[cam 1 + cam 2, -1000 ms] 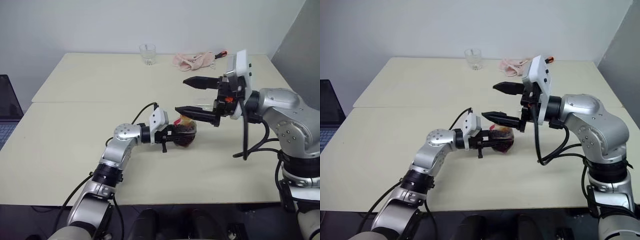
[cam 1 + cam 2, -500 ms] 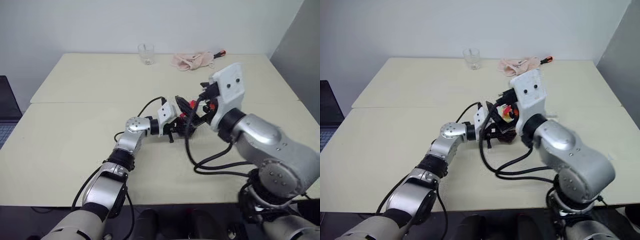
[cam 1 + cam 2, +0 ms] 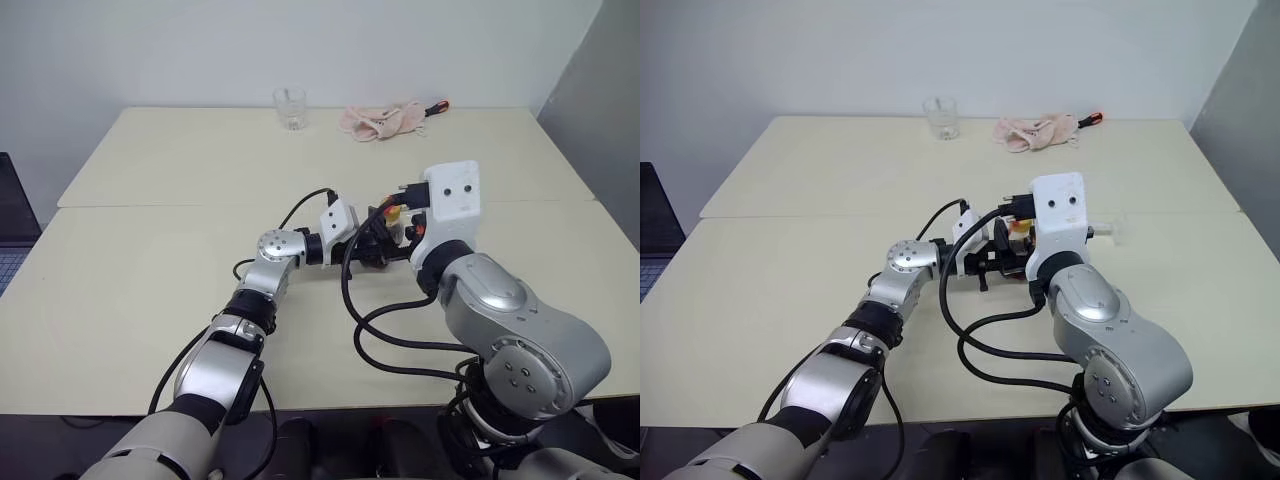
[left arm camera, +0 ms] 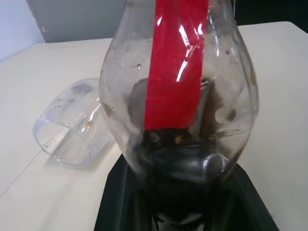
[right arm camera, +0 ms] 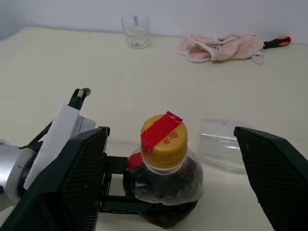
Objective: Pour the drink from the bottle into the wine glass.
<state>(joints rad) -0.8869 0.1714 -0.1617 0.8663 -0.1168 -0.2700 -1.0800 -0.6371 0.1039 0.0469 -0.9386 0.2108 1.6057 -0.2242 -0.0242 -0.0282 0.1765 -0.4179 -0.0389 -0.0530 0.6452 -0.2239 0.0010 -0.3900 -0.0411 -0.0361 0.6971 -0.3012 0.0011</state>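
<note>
Since a second ago the right arm has swung in from the side and dropped, so the right end effector [image 5: 168, 187] now points forward with its two fingers spread wide, one on each side of the bottle [image 5: 165, 180]. Left arm has pushed a bit further out over the tabletop [image 3: 150, 250] too.

Left end effector [image 3: 365, 250] is clamped tight on the bottle's round belly, holding it upright just above or on the tabletop, can't tell which. Yellow cap [image 5: 163, 137] is still on, with a red tape strip [image 5: 161, 129] running over it and down the side. Dark cola-ish drink [image 5: 166, 190] sits in the lower half.

A clear plastic cup [image 5: 222, 149] looks tipped over on its side just beside the bottle, and nothing gets poured yet.

My guess is the step is uncapping: centre the right fingers on the cap, not the neck, squeeze firm, and twist while the left keeps the body from spinning.

Labels: faint print on the cap edge, too small to read. No brand I can make out.
</note>
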